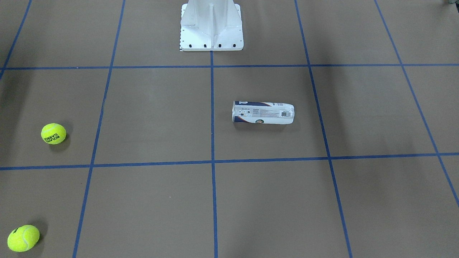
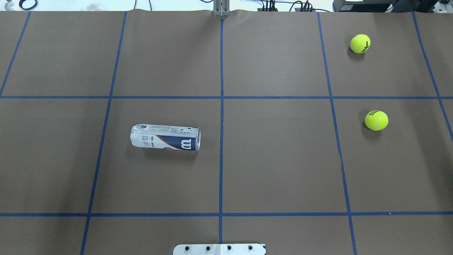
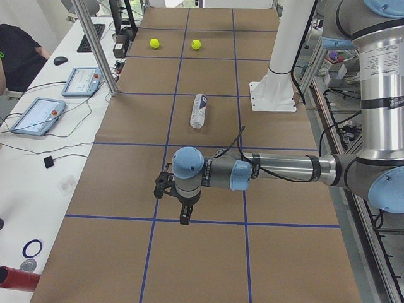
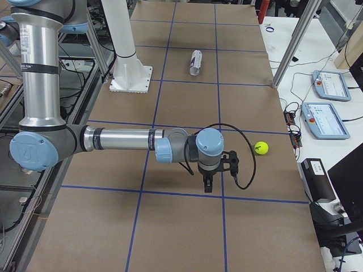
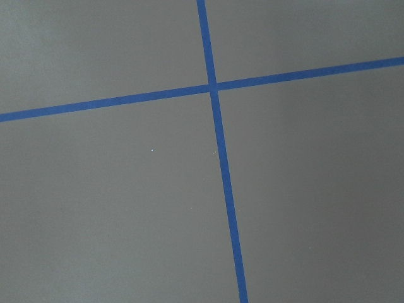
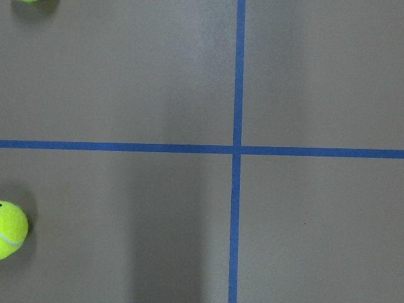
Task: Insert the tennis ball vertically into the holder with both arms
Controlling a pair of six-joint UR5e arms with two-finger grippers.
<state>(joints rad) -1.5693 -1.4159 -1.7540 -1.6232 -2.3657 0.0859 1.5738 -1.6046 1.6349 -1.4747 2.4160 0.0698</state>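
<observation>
Finding the holder lying on its side on the brown table, in the robot's left half. Noting its rimmed mouth turned toward the middle line of blue tape, just beside it but not touching.

Spotting both balls well apart from it in the right half: the nearer tennis ball and the farther tennis ball, each resting alone on the paper.

Seeing the left gripper only from the table's end, hanging fingers-down above a tape line, well short of the holder and nowhere near touching it. Seeing the right gripper likewise pointing down at the opposite end, with one ball, probably the nearer one, lying near it, and the holder far off beyond the white pedestal.

Not managing to tell how wide either gripper is standing, with only side views catching them; gripping nothing, as far as those views are showing.
</observation>
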